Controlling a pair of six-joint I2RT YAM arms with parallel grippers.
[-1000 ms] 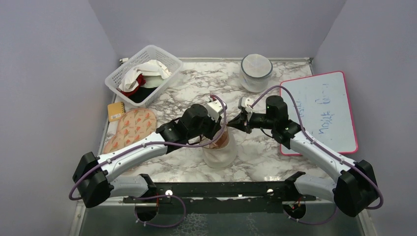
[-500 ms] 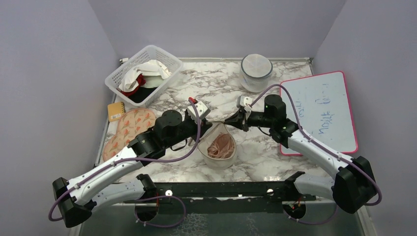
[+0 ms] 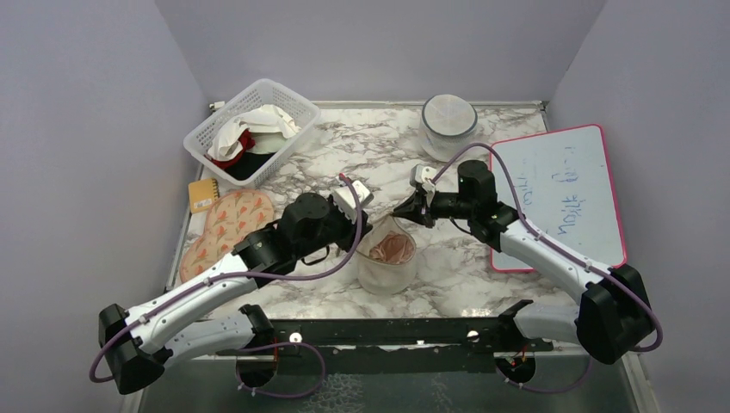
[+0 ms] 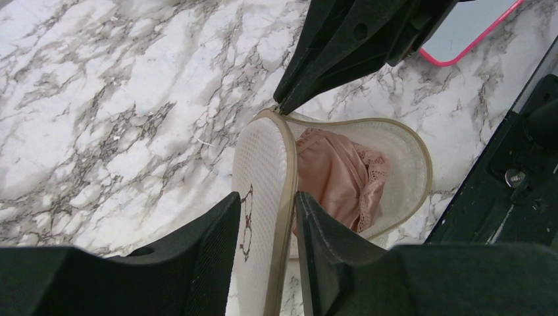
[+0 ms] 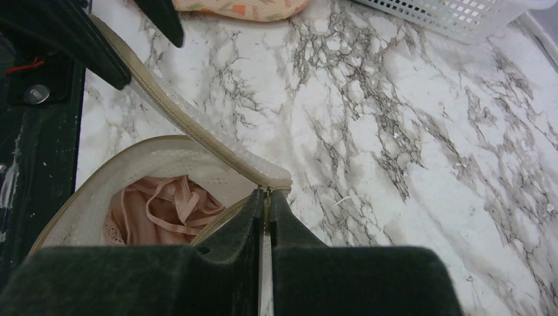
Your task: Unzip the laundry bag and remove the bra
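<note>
Laundry bag [image 3: 385, 268] sat unzipped at table [image 3: 344, 151] centre, near side, between both arms. Lid flap [image 4: 258, 178] stood raised, black line drawing [image 4: 247, 220] on it. Left gripper [image 4: 268, 214] straddled flap's rim, one finger each side. Right gripper [image 5: 266, 197] had fingers together, pinching zipper pull [image 5: 266, 192] at bag's far edge. Bra [image 3: 389, 248] lay crumpled inside bag, pink straps showing. Basket [image 3: 288, 95] of clothes far left; whiteboard [image 3: 559, 194] right.

Pale lilac walls [image 3: 370, 43] on three sides, white marble-look tabletop [image 3: 361, 146], grey veins — black rail [image 3: 387, 331] at near edge
</note>
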